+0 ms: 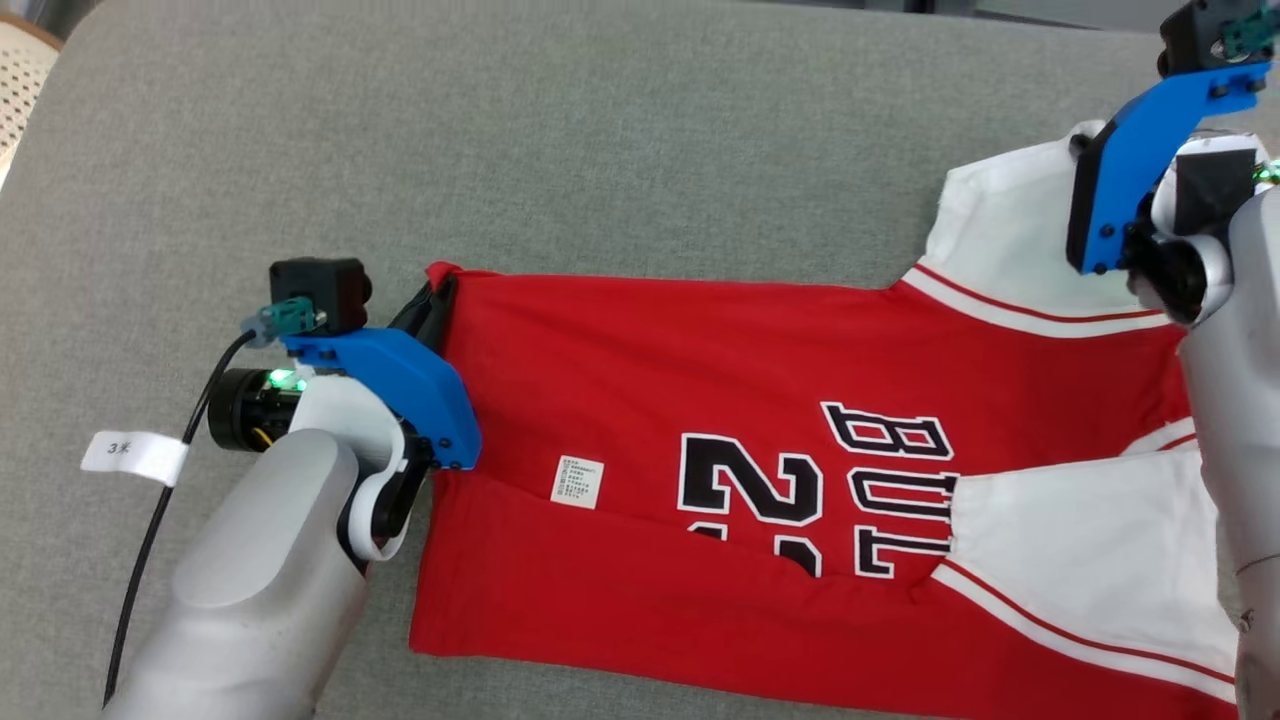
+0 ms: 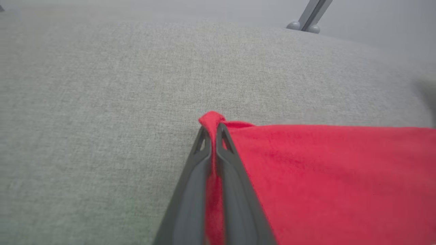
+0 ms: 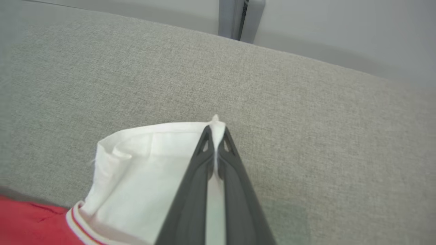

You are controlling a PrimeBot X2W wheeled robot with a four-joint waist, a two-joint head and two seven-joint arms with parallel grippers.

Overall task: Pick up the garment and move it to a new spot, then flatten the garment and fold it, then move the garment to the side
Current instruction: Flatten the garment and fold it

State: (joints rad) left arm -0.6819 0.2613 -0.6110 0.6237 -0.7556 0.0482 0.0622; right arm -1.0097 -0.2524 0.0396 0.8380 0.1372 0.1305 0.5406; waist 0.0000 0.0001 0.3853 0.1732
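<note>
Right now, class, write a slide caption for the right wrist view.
Right gripper shut on the jersey's white sleeve, over grey upholstery.

Grey fabric surface [image 1: 600, 150], woven chair [image 1: 20, 75]

Most likely a robot test room or lab, plainly fitted out. Broad tabletop [image 1: 600, 130] wrapped in grey woven cloth, rounded at its far left corner. Beyond the far edge, smooth pale grey floor or wall, unclear which. Out there too, a slanting grey metal leg [image 2: 314, 12] on rounded feet and an upright grey post [image 3: 238, 17]. At the far left, a corner of pale woven cane furniture [image 1: 22, 70]. Loose black cable [image 1: 148, 535] with a white paper tag [image 1: 133, 456] hanging off the arm behind the left hand [image 1: 432, 300].
</note>
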